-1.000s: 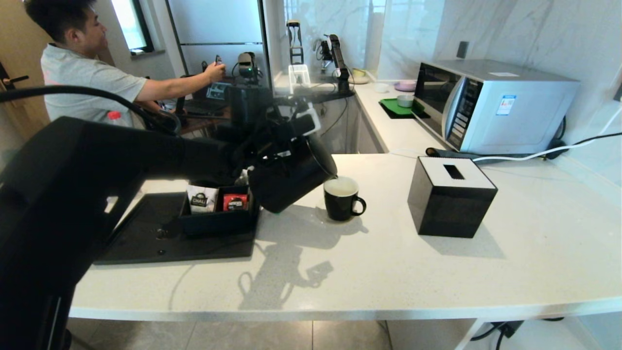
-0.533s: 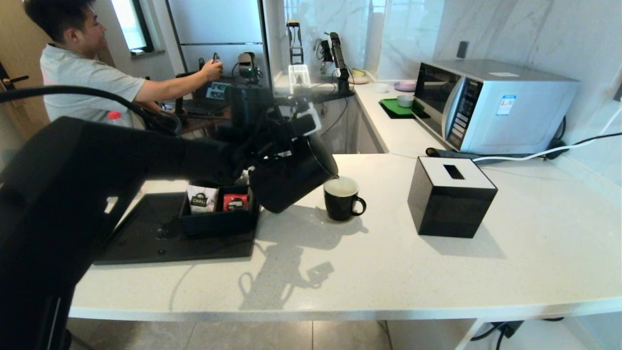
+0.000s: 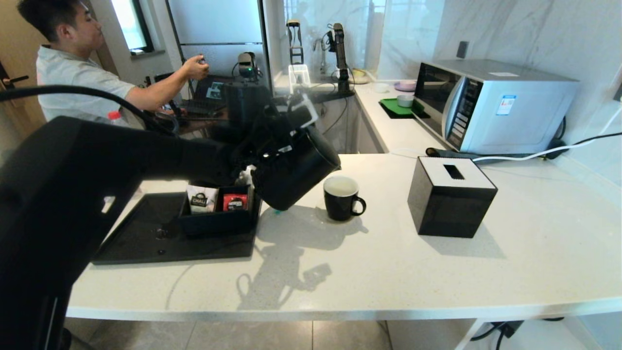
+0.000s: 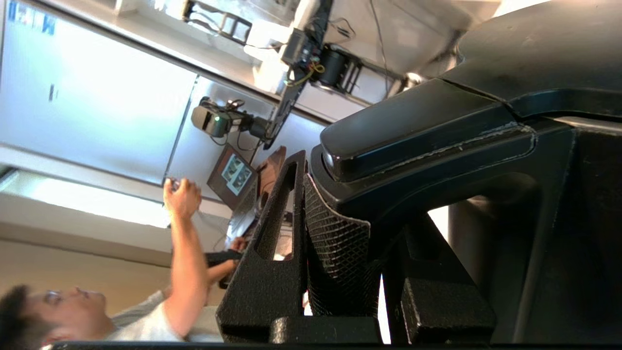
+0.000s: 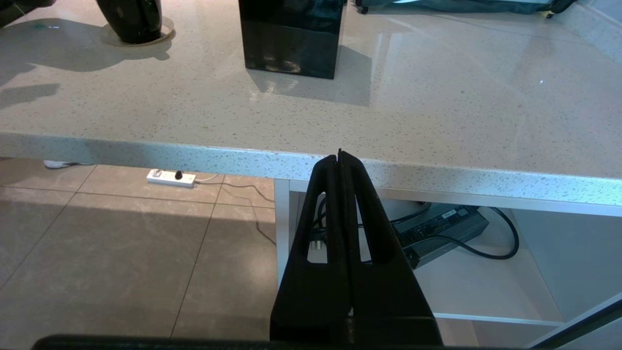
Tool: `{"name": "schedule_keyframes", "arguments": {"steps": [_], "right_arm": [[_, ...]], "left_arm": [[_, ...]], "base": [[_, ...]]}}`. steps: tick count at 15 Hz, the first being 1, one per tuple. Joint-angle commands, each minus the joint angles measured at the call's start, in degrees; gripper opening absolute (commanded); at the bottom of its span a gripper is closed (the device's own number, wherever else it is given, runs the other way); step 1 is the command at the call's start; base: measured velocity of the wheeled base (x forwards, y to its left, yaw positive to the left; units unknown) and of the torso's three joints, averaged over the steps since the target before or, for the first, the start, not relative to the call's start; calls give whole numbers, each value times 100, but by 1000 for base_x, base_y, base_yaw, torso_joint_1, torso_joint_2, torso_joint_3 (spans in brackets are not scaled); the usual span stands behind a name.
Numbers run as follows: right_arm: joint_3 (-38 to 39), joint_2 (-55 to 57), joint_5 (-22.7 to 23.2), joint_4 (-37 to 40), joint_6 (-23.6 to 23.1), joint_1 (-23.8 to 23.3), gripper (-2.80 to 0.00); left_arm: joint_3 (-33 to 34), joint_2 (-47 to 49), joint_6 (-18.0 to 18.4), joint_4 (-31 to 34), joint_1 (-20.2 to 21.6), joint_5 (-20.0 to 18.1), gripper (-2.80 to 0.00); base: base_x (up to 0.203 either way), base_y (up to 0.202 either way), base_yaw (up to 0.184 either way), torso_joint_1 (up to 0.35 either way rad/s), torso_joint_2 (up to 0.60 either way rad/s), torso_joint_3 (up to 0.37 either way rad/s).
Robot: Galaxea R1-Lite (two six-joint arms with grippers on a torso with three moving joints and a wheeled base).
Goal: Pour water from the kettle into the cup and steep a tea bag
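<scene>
**Kettle held tipped beside the mug**

Kettle (image 3: 294, 172), tall, matte black and jug-shaped, is held up in the air above the pale speckled stone counter (image 3: 388, 272). It is gripped by its big loop handle (image 4: 418, 146), and the left gripper (image 4: 340, 262) is clamped on that handle, so the heavy jug can be lifted and tipped without slipping. The kettle is leaned over, with its top and spout aimed to the right and down toward the small black mug with the white inside (image 3: 343, 198). Its long side runs on a slant, from the bottom at the lower left to the lid at the upper right. The spout is close to the mug's rim but a little to one side of it. No stream of water can be seen. Pale liquid seems to be in the mug already, so the pouring is judged to be near its end.

Behind the kettle, a black box of tea packets (image 3: 218, 214) is set on a flat black tray (image 3: 146, 243), close by for the steeping step. The tea bag itself cannot be picked out. A black cube tissue box with a white top (image 3: 449, 197) is stood well apart, to the right of the mug.

The right gripper (image 5: 341, 160) is parked low at the counter's edge, its fingers pressed together on nothing.
</scene>
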Motion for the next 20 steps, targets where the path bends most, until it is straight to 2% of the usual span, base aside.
{"name": "schedule_keyframes", "arguments": {"steps": [1, 5, 9, 12, 15, 20], "right_arm": [[-2, 7, 5, -2, -5, 2, -280], [-2, 7, 5, -2, -5, 2, -280], [-2, 7, 5, -2, -5, 2, -280], [-2, 7, 5, -2, -5, 2, -280], [-2, 7, 5, -2, -5, 2, -280], [-2, 7, 5, -2, -5, 2, -280]], "left_arm": [[113, -43, -115, -85, 40, 8, -280], [800, -325, -694, -476, 117, 31, -280], [1579, -610, -1335, -1501, 229, 48, -280], [1903, -850, -1858, -2197, 354, 137, -280], [2230, -1227, -2068, -2519, 560, 386, -280], [2940, -1911, -2644, -3369, 958, 900, -280]], "base": [[0, 0, 0, 0, 0, 0], [0, 0, 0, 0, 0, 0], [0, 0, 0, 0, 0, 0], [0, 0, 0, 0, 0, 0], [0, 0, 0, 0, 0, 0], [0, 0, 0, 0, 0, 0]]}}
